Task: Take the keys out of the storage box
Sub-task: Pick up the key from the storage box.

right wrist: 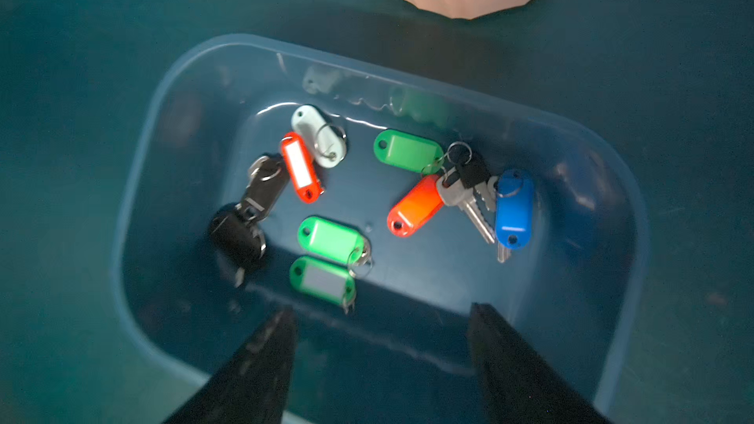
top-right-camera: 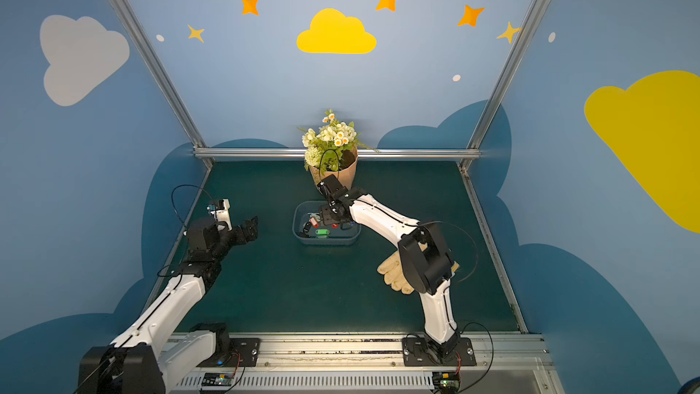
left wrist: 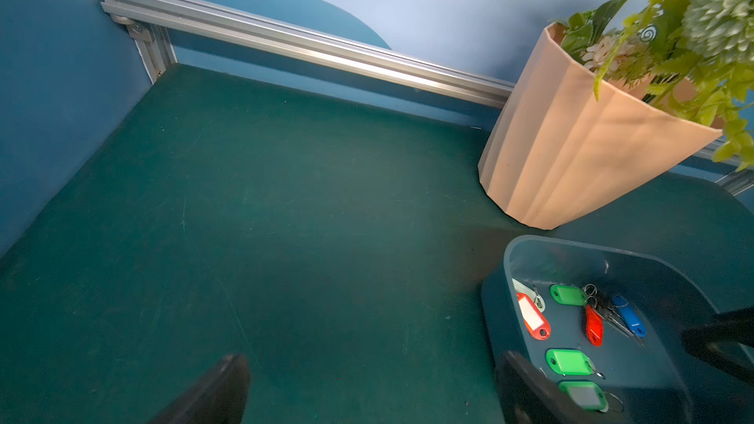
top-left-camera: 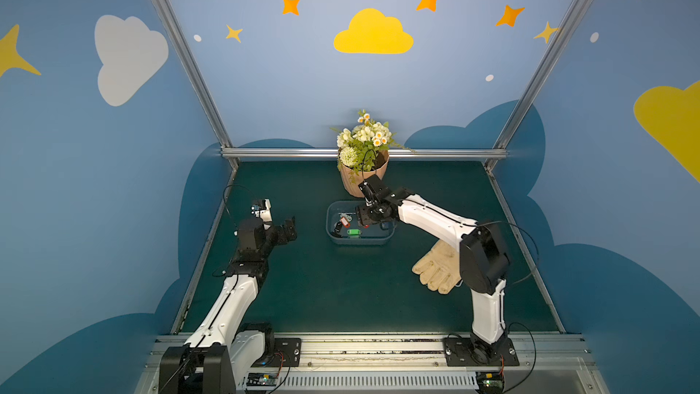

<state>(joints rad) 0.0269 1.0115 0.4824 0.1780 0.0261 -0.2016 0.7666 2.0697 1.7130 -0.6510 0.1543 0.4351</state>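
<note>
The storage box (top-left-camera: pixel 360 241), a shallow translucent blue tub, sits mid-table in both top views (top-right-camera: pixel 327 240). Several keys lie loose on its floor. In the right wrist view I see green tags (right wrist: pixel 408 151), two red tags (right wrist: pixel 416 205), a blue tag (right wrist: pixel 514 208), a black one (right wrist: pixel 238 230) and a pale grey one (right wrist: pixel 320 136). My right gripper (right wrist: pixel 382 309) hangs over the near part of the box (right wrist: pixel 171 124), open, with nothing between its fingers. My left gripper (left wrist: pixel 373 358) is open above bare table, left of the box (left wrist: pixel 495 312).
A peach ribbed flower pot (top-left-camera: pixel 363 180) with artificial flowers stands just behind the box. A cream glove (top-left-camera: pixel 437 269) lies on the table to the right, partly under my right arm. An aluminium rail (top-left-camera: pixel 363 153) runs along the table's back edge.
</note>
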